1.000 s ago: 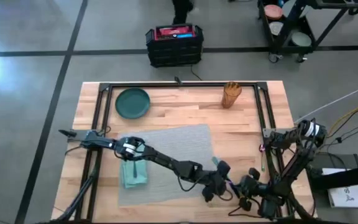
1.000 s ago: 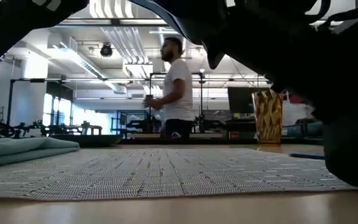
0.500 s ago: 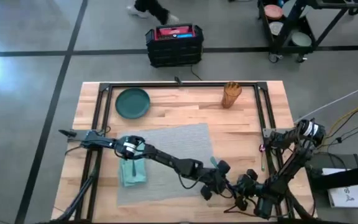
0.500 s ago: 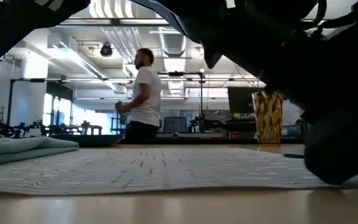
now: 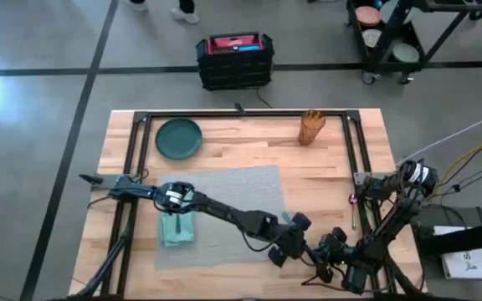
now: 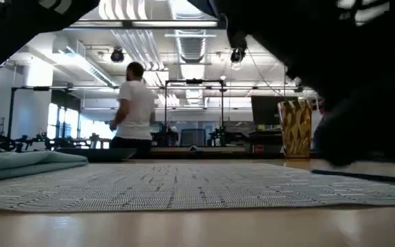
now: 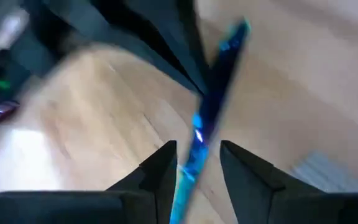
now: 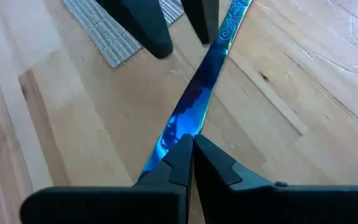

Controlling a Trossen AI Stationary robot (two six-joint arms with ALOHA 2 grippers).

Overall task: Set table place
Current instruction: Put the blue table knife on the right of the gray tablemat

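Observation:
The grey woven placemat (image 5: 216, 209) lies flat on the wooden table (image 5: 325, 167), with a folded teal napkin (image 5: 178, 230) on its left part. A dark green plate (image 5: 178, 138) sits at the far left. Off the mat's near right corner, my right gripper (image 8: 190, 146) is shut on a shiny blue utensil (image 8: 210, 68). My left gripper (image 7: 194, 165) is open, one finger on either side of the same utensil (image 7: 219, 68); whether they touch it I cannot tell. In the high view the two grippers (image 5: 289, 242) (image 5: 326, 251) face each other. My right gripper pinches the blue utensil's long flat handle (image 8: 182, 127) between its two fingers, which lie aslant to it. The fingers come nearly level from the table's right side. The utensil reaches out past the fingertips toward the mat's corner (image 8: 114, 46); whether it rests on the wood I cannot tell.
A golden patterned cup (image 5: 310, 127) stands at the far right of the table. A thin utensil (image 5: 352, 213) lies by the right rail. Black rails frame the tabletop. A person walks in the room beyond the table's far edge.
My right gripper has shifted a little toward the table's left edge, closer to my left gripper, and in the low view its dark bulk has risen off the wood. The person behind the table has walked to the left.

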